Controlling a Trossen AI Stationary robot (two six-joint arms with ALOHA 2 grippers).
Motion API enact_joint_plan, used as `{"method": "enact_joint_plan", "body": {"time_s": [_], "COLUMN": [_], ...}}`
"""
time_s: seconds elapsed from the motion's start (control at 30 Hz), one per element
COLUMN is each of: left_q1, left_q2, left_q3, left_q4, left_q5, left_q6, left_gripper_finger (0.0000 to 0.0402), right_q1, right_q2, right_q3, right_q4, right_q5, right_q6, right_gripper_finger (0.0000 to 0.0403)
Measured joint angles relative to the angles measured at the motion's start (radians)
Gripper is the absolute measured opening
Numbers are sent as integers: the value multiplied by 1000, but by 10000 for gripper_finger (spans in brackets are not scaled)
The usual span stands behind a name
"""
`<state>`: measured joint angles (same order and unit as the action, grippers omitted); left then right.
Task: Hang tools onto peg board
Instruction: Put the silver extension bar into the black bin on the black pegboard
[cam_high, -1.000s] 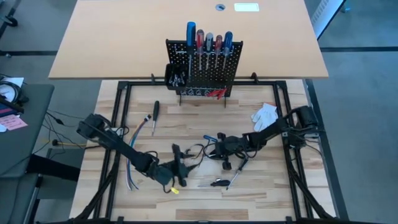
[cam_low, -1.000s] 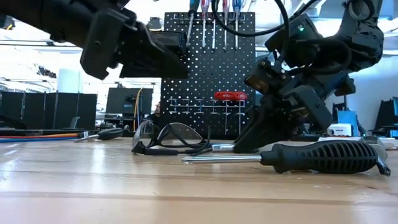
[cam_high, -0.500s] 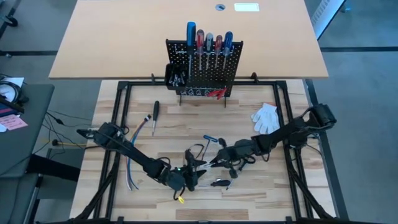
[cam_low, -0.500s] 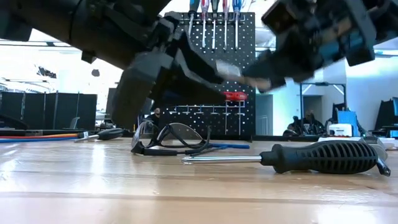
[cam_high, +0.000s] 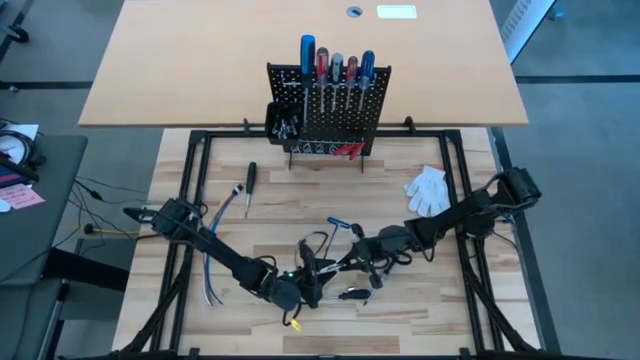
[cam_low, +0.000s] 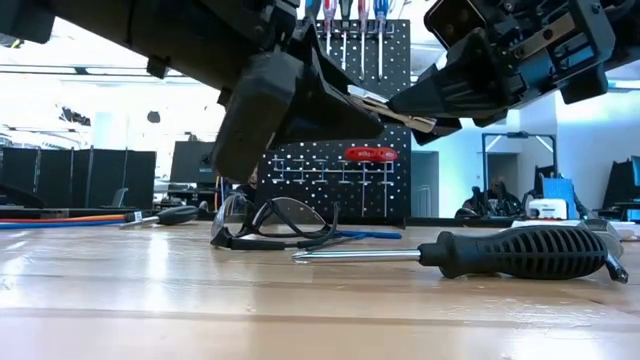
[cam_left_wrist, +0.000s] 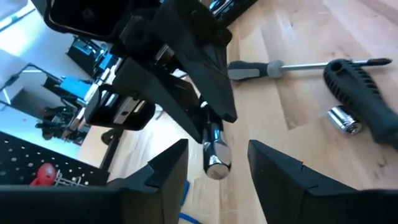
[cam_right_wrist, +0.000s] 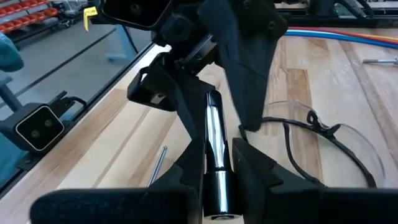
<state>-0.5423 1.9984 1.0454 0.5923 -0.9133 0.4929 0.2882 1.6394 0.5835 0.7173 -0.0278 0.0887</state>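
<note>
Over the surface's middle, our right hand (cam_right_wrist: 214, 180) clamps a silver metal bit (cam_right_wrist: 213, 149) and presents its free end between the parted fingers of our left hand (cam_left_wrist: 217, 163), apparently for handover toward the peg board (cam_high: 328, 108).

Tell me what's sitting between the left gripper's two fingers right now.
A small silver metal bit, held by the right gripper, sits between the left gripper fingers, which stand apart on either side. The left wrist view shows it best.
</note>
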Motion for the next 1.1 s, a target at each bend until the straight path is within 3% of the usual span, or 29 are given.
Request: {"method": "enact_joint_plan", "body": {"time_s": [0.47,0.67,0.77,1.0,1.1], "left_q1": [-2,-11,-12,-13,-13], "left_q2": [0,0,0,0,0], "left_q3": [0,4,6,6,6], "left_q4": [10,10,7,5,6], "left_q5": [14,14,14,50,50], "left_q6": [1,4,21,-15,-16], "left_gripper_finger": [56,33,48,136,153], "right_q1": [0,0,0,-2,-2], "right_q2": [0,-1,-1,-1,-1], "right_q3": [0,1,1,1,1], "right_q4": [-2,-3,-3,-10,-10], "right_q5": [0,-1,-1,-1,3], "right_q6": [0,6,7,8,8], "right_gripper_finger": [60,63,64,65,66]}}
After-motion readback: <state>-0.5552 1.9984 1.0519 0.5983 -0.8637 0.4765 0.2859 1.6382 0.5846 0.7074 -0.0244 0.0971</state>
